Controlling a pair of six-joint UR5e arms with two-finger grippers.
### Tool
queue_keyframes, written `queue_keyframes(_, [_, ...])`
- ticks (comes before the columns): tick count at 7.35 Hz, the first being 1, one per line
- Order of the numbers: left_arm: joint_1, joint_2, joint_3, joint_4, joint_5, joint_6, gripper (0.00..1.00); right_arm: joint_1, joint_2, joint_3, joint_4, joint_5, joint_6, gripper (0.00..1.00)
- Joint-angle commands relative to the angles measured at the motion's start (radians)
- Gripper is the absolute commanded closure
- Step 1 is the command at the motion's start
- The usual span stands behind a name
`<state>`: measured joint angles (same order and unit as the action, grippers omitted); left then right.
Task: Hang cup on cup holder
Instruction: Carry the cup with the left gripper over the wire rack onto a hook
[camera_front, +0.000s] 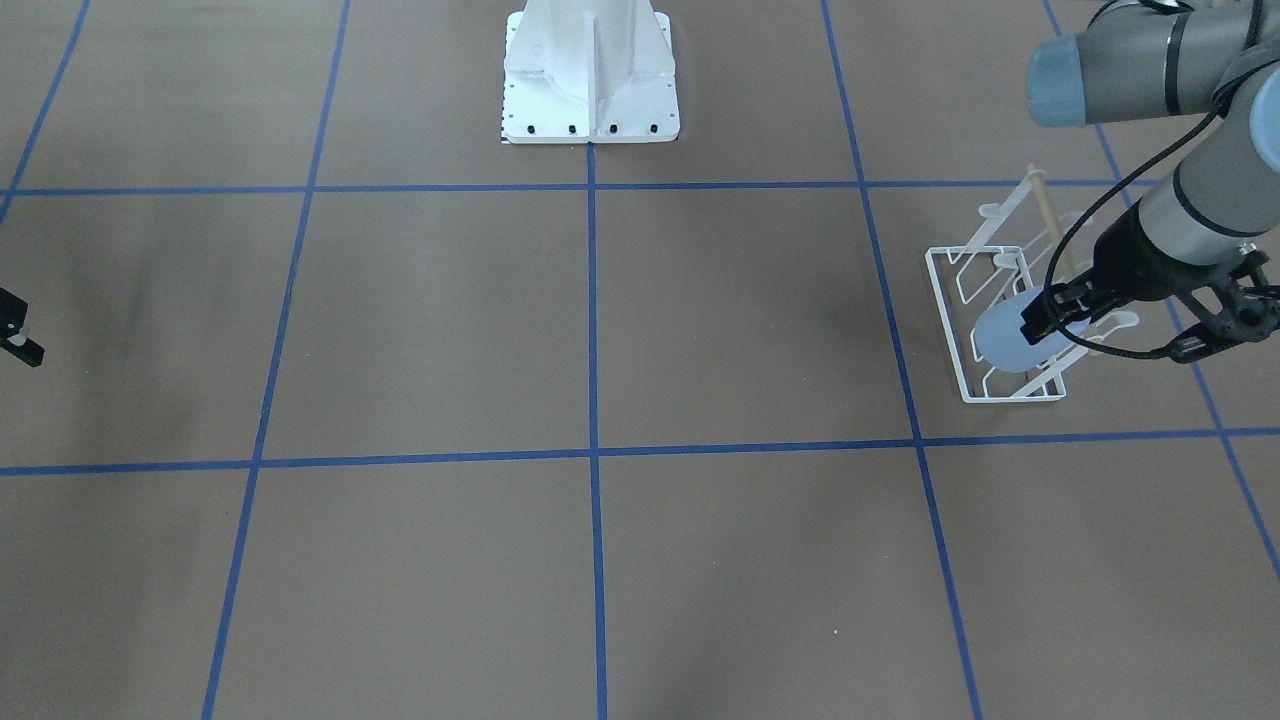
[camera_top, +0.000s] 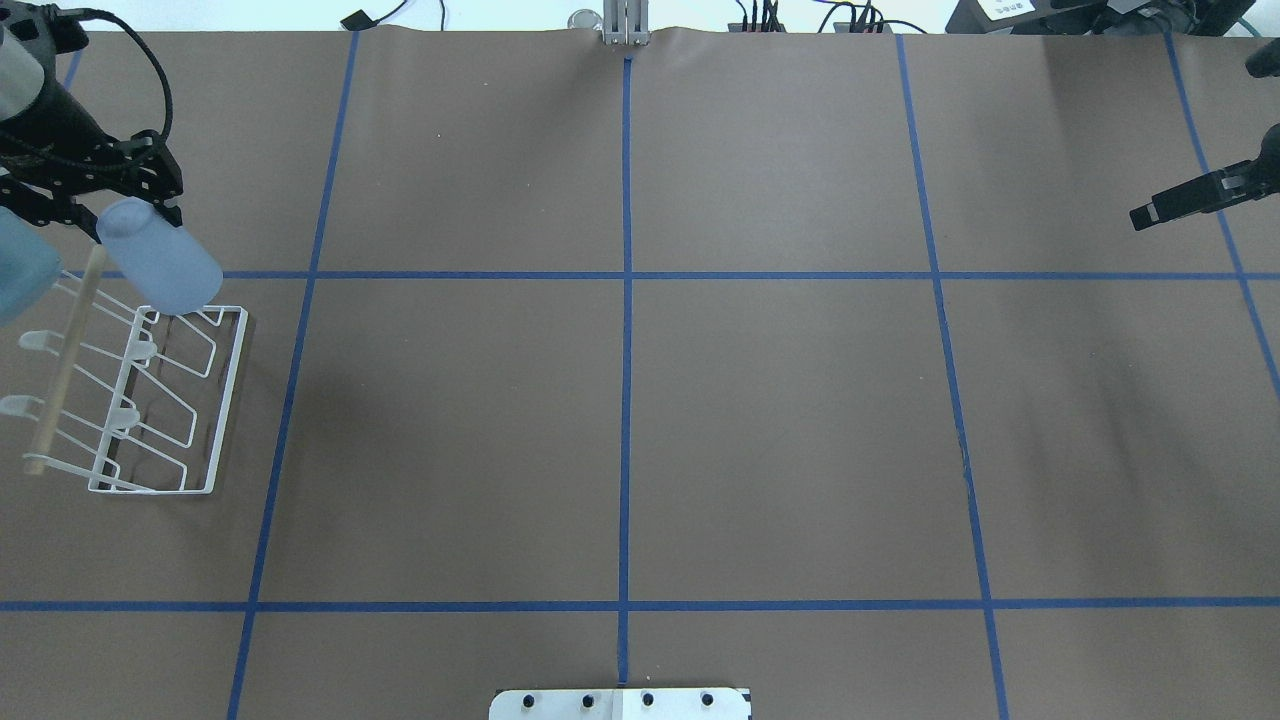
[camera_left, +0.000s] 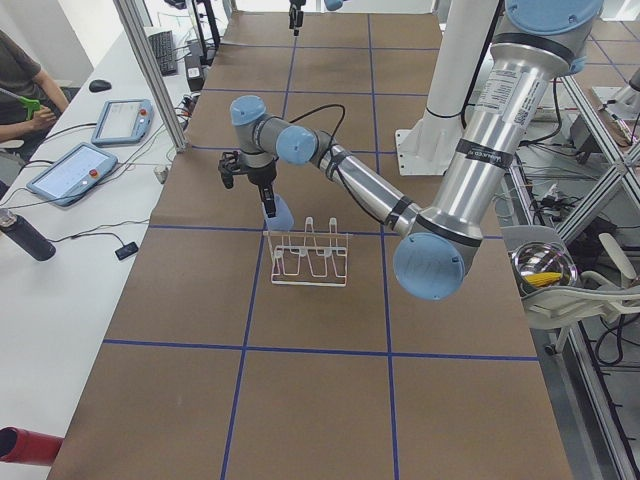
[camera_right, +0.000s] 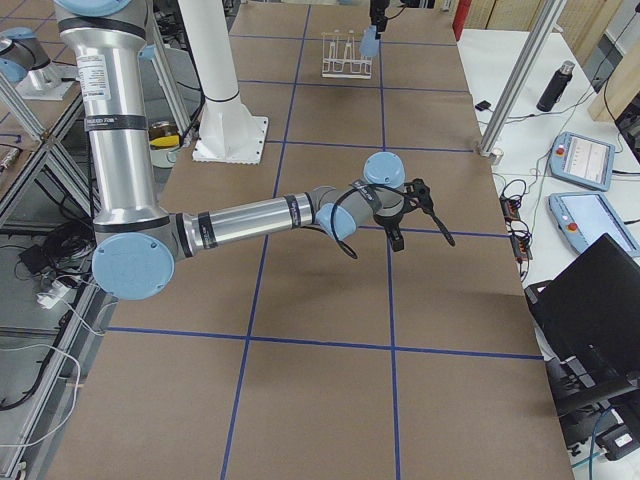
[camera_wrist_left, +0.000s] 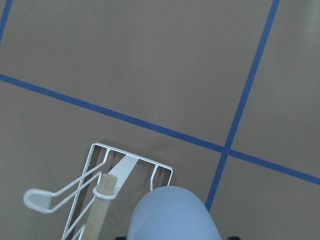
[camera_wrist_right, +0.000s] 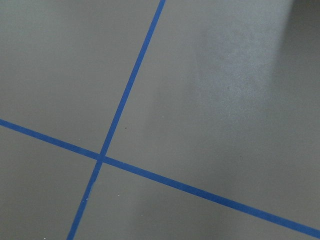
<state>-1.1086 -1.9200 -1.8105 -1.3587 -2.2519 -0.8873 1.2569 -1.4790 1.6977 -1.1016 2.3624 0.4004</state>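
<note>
My left gripper (camera_top: 125, 205) is clamped on the cup (camera_top: 160, 255), which hangs tilted, mouth-down, over the far end of the cup holder (camera_top: 228, 400). I'd centre the rim on the end prong's tip, then slide down its slant before releasing. I count one cup and one holder; my right gripper (camera_top: 1150, 213) idles well apart, jaws spread.

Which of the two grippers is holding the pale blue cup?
The left gripper: it is shut on the cup, above one end of the cup holder. The right gripper hangs far across the table, holding nothing.

Robotics lab: taped-grid table (camera_left: 300, 400), teach pendant (camera_left: 72, 172)
</note>
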Motion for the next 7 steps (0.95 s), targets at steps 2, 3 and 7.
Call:
queue_keyframes(2, [0.019,0.015,0.010,-0.028,0.000,0.001,0.84,-0.005,0.005,0.002,-0.009,0.000,0.000,0.00])
queue_keyframes(3, [0.024,0.021,0.011,-0.045,0.002,0.001,0.59,-0.008,0.008,0.002,-0.009,0.001,0.002,0.00])
queue_keyframes(7, [0.030,0.079,-0.010,-0.134,-0.006,-0.002,0.02,-0.007,0.011,0.040,-0.062,0.008,0.008,0.00])
